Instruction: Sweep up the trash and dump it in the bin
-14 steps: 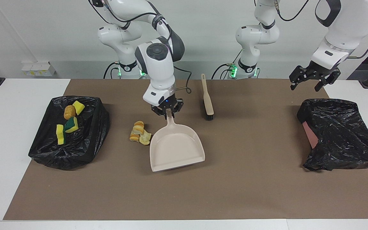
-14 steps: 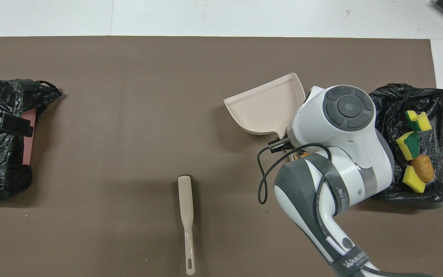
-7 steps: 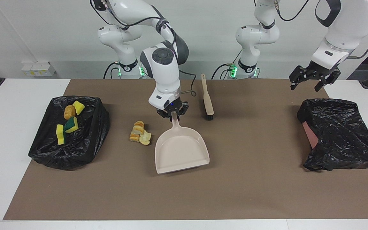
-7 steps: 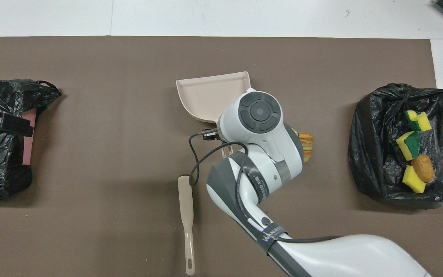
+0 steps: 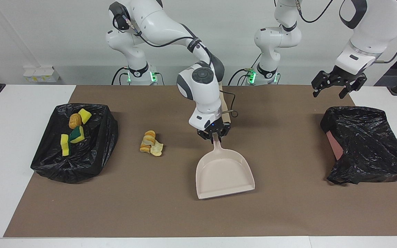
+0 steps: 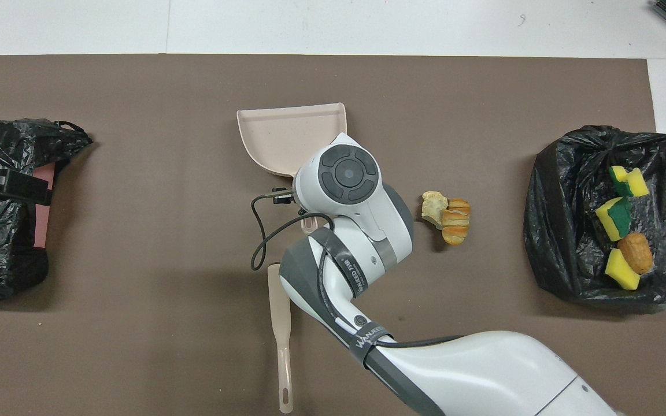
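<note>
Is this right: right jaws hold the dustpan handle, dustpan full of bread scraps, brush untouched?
One thing is off: the dustpan is empty. The bread scraps lie on the mat beside it, as the facing view shows. The right gripper does hold its handle, and the brush is untouched.

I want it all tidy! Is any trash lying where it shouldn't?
Yes. The bread-like pieces lie on the brown mat, not in the bin beside them, where the sponge chunks are.
</note>
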Controlling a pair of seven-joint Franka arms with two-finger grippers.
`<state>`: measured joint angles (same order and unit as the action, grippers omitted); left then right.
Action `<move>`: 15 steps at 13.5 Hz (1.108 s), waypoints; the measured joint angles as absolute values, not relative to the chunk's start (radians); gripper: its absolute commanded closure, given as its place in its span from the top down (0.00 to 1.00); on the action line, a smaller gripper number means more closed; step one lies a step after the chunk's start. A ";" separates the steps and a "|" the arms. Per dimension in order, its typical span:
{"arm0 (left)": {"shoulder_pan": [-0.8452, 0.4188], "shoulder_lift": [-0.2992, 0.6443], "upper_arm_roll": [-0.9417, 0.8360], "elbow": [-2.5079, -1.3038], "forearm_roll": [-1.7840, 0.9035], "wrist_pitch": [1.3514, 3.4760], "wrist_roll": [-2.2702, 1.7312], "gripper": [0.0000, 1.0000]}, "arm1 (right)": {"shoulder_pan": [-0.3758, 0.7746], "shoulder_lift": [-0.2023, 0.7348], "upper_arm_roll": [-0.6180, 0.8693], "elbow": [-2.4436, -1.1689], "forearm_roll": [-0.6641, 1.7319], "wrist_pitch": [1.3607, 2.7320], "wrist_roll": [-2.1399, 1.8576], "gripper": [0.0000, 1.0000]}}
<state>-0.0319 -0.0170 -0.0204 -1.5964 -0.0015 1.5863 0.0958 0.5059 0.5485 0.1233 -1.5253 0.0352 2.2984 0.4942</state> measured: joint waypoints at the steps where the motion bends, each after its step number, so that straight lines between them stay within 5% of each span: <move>1: -0.032 -0.015 -0.021 -1.596 -0.002 1.598 0.097 1.00 | 0.506 0.550 0.123 -1.525 0.035 2.310 0.494 0.26; 3: -0.033 -0.006 -0.026 -1.596 -0.002 1.637 0.097 1.00 | 0.507 0.550 0.123 -1.526 0.035 2.316 0.494 0.36; 10: -0.065 0.073 -0.041 -1.597 -0.024 1.747 0.096 1.00 | 0.508 0.554 0.123 -1.527 0.034 2.316 0.488 0.45; 12: -0.084 0.099 -0.042 -1.596 -0.024 1.775 0.094 1.00 | 0.507 0.554 0.123 -1.527 0.034 2.316 0.488 1.00; 15: -0.114 0.142 -0.043 -1.596 -0.024 1.838 0.088 1.00 | 0.496 0.547 0.119 -1.521 0.034 2.318 0.475 1.00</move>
<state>-0.1141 0.1418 -0.0429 -1.5964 -0.0235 1.8381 0.0876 0.4955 0.5467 0.1185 -1.5207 0.0343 2.3177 0.4746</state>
